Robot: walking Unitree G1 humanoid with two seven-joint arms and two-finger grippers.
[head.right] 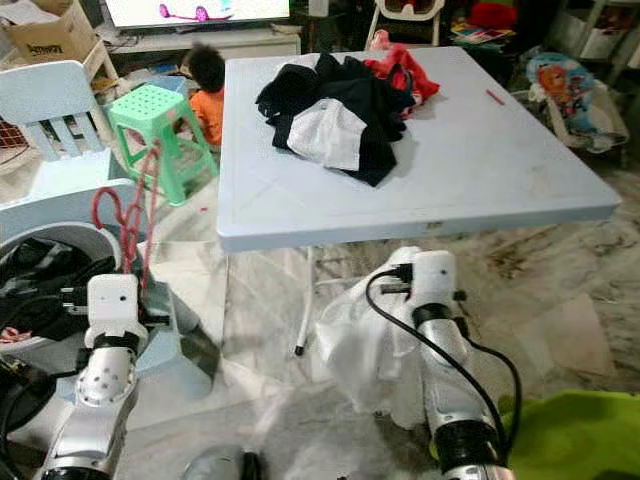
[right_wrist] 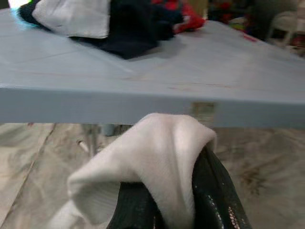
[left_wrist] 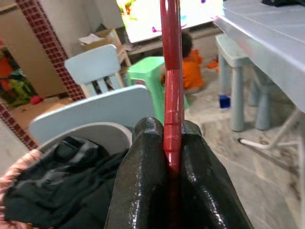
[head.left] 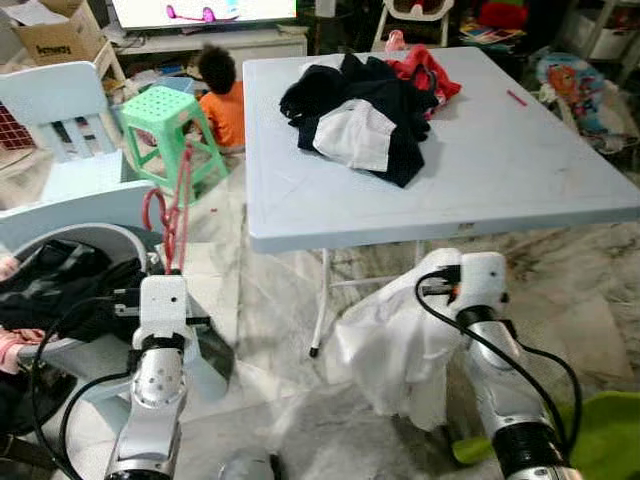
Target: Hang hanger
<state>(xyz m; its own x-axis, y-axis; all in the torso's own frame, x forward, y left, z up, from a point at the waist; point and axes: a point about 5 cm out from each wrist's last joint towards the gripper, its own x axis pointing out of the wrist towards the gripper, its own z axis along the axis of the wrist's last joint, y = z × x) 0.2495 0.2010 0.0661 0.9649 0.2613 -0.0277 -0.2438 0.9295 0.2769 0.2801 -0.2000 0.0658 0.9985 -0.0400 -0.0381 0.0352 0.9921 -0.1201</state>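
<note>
Nearest, the left hand [left_wrist: 171, 157] is clenched on the slim red plastic hanger [head.left: 178, 205], its long axis upright. The right hand [right_wrist: 176, 200] grips a limp white cloth garment [head.left: 395, 350], level alongside, below the pale grey folding table's [head.left: 520, 190] near edge.

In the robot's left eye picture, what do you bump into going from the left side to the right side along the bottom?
Left end effector holding the red hanger → white garment hanging from the right end effector → green cloth at the right edge.
</note>
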